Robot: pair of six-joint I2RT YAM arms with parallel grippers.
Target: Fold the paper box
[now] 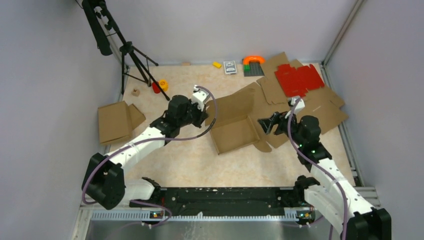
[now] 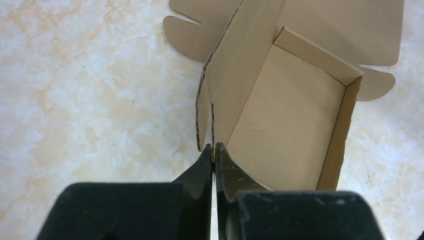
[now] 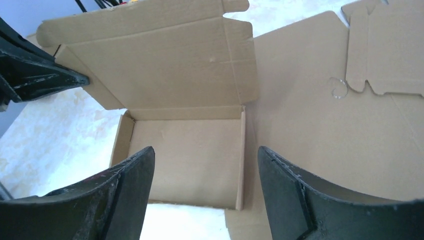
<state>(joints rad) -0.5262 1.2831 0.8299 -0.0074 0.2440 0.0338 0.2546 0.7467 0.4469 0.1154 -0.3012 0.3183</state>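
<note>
The paper box is a brown cardboard die-cut in mid-table, with its base flat and low walls raised. Its lid panel stands tilted up at the far side. My left gripper is shut on the left edge of that raised panel. The left wrist view shows the pinched cardboard edge between the tips of the left gripper. My right gripper is open and empty, just right of the box. In the right wrist view the right gripper hovers over the box's right wall.
More flat brown cardboard sheets lie to the right, with a red die-cut sheet on them. A folded brown piece lies at the left. A tripod, a yellow-and-red object and small items stand at the back.
</note>
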